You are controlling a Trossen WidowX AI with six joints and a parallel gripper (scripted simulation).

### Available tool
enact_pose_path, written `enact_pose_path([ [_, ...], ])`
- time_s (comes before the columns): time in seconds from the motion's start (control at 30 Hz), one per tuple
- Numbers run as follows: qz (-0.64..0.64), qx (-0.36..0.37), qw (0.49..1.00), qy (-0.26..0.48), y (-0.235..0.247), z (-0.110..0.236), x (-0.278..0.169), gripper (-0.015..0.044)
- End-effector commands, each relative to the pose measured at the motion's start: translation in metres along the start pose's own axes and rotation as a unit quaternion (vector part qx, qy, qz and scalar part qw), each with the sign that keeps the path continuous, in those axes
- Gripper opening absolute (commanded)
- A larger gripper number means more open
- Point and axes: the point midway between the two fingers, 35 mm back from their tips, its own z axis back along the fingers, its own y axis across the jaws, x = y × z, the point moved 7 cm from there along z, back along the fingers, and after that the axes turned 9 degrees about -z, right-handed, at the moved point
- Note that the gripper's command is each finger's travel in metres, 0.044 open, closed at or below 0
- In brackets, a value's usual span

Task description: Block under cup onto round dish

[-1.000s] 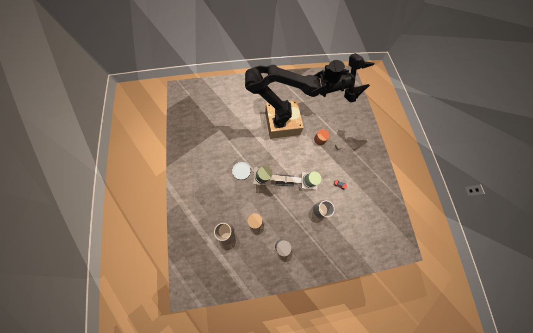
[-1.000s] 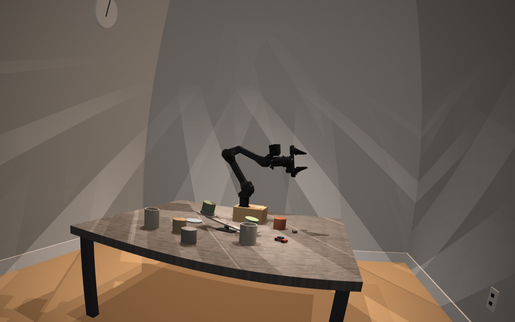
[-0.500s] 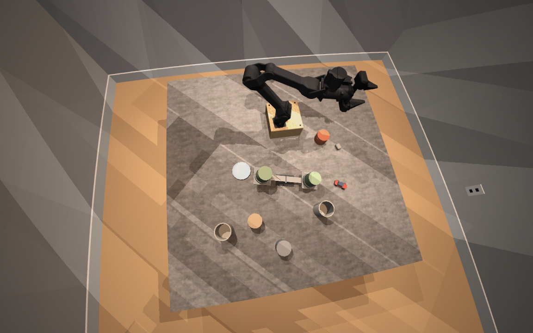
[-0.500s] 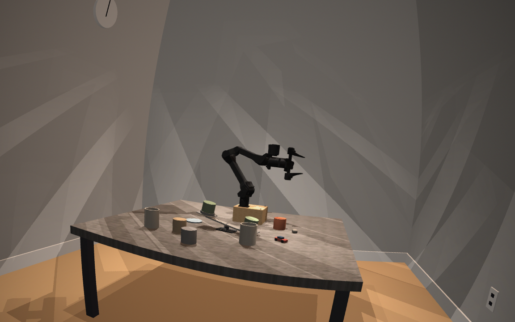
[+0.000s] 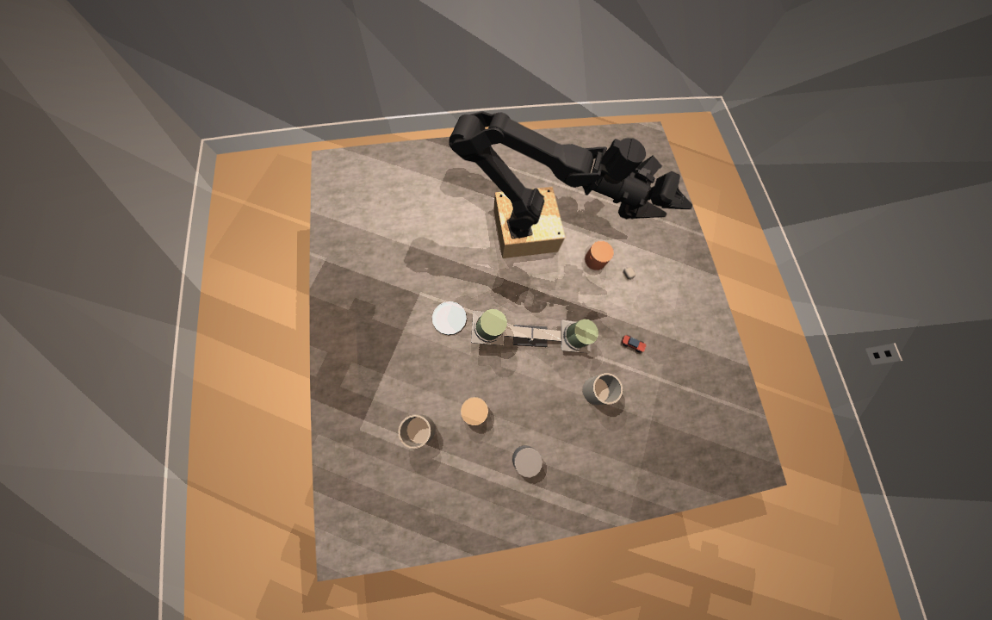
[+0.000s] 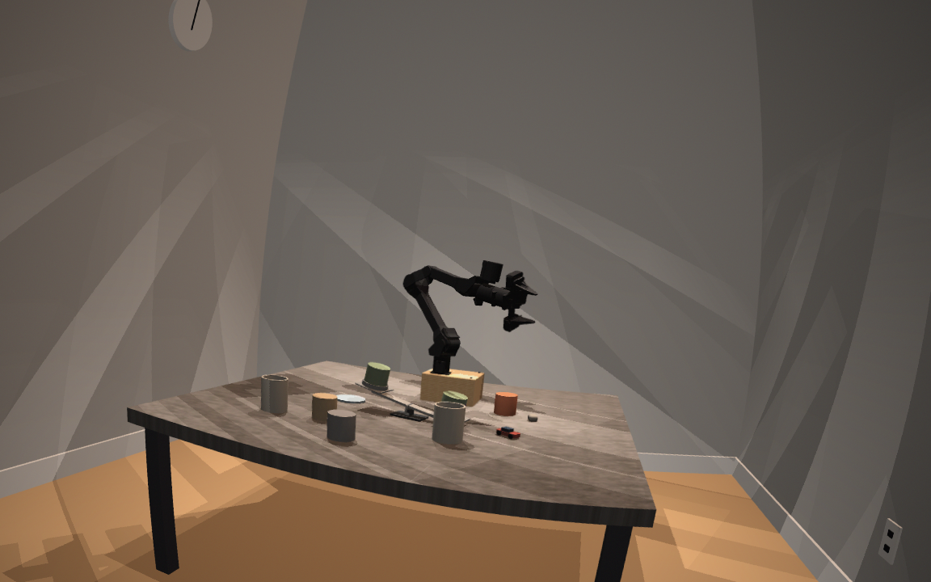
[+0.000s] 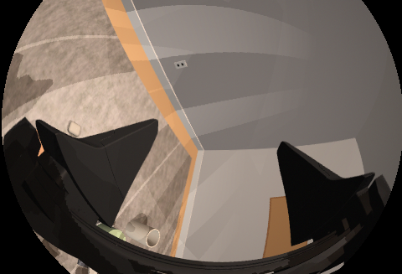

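My gripper (image 5: pixel 678 210) (image 6: pixel 534 307) (image 7: pixel 222 137) is open and empty, high above the table's back right, away from the cups. The balance (image 5: pixel 546 334) (image 6: pixel 393 399) is tilted, its left end up and its right end down. One green cup (image 5: pixel 493 323) (image 6: pixel 376 374) stands upside down on the raised left end. The other green cup (image 5: pixel 585 331) (image 6: pixel 454 397) stands on the lowered right end, partly hidden behind a tall grey cup in the exterior view. The round dish (image 5: pixel 449 317) (image 6: pixel 350 398) lies just left of the raised end, with nothing on it. The block is not visible.
The tall grey cup (image 5: pixel 589 389) (image 6: pixel 448 423) and a toy car (image 5: pixel 634 344) (image 6: pixel 507 432) are near the low end. A red-orange cylinder (image 5: pixel 600 253) (image 6: pixel 505 403) and a pebble (image 5: pixel 629 273) (image 6: pixel 532 417) (image 7: pixel 74 128) are behind. Another tall cup (image 6: pixel 274 394) and two short cylinders stand in front.
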Motion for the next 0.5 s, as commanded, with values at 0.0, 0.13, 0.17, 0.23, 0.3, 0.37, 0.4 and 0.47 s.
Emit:
enact_pose_path([
  [0.0,-0.060,-0.001,0.997,0.046,-0.002,0.004,-0.015,0.0440],
  [0.13,-0.114,-0.006,0.990,0.086,-0.003,0.009,-0.028,0.0440],
  [0.17,-0.127,-0.008,0.987,0.096,-0.004,0.010,-0.031,0.0440],
  [0.23,-0.154,-0.012,0.981,0.116,-0.004,0.012,-0.037,0.0440],
  [0.3,-0.180,-0.017,0.974,0.136,-0.005,0.015,-0.044,0.0440],
  [0.37,-0.207,-0.022,0.966,0.155,-0.005,0.019,-0.050,0.0440],
  [0.4,-0.220,-0.026,0.961,0.164,-0.005,0.020,-0.053,0.0440],
  [0.47,-0.246,-0.033,0.951,0.183,-0.005,0.024,-0.059,0.0440],
])
